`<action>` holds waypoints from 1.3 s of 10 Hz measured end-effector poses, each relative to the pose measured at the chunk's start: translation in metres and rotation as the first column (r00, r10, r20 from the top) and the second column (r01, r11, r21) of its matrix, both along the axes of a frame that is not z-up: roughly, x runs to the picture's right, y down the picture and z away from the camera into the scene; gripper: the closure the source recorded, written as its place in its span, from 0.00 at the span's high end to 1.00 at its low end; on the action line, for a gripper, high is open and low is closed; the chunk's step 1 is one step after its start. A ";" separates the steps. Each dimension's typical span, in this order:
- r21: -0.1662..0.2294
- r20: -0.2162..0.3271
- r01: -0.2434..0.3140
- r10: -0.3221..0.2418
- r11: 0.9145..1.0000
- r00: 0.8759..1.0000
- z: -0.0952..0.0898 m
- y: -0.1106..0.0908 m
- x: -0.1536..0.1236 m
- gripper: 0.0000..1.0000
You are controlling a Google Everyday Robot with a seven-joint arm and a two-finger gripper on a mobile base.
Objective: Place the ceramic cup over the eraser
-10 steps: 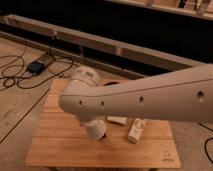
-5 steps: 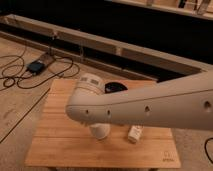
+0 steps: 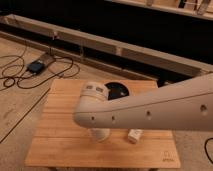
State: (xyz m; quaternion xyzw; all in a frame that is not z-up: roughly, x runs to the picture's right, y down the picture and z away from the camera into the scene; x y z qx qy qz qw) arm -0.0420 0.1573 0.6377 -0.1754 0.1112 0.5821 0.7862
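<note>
My white arm (image 3: 150, 112) sweeps across the wooden table (image 3: 60, 145) from the right and hides most of its middle. Below the arm's bend a white tapered shape (image 3: 100, 134) hangs above the table; it is the arm's own wrist. The gripper reaches down just there, under the arm, and the arm covers it. The black eraser is hidden from view.
A white bottle with a label (image 3: 134, 135) lies just right of the arm's white wrist. A black round object (image 3: 118, 90) sits at the table's far side. Cables and a dark box (image 3: 36, 66) lie on the floor to the left. A dark wall base runs behind.
The arm has swung closer and lower across the table. It now hides the flat white block that showed beside the bottle. The white shape beneath has moved a little with the arm.
</note>
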 end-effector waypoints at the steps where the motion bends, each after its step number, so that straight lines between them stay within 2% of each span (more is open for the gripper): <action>1: 0.003 0.007 -0.005 0.005 1.000 1.000 0.004 0.003 0.000 0.22; 4: 0.033 0.019 -0.021 0.020 0.999 1.000 0.017 0.009 0.009 0.54; 7: 0.043 0.023 -0.032 0.032 0.999 0.999 0.029 0.016 0.016 0.78; 10: 0.041 0.043 -0.046 0.044 0.998 0.998 0.043 0.021 0.016 0.80; 13: 0.048 0.078 -0.050 0.046 0.998 0.996 0.051 0.012 0.006 0.80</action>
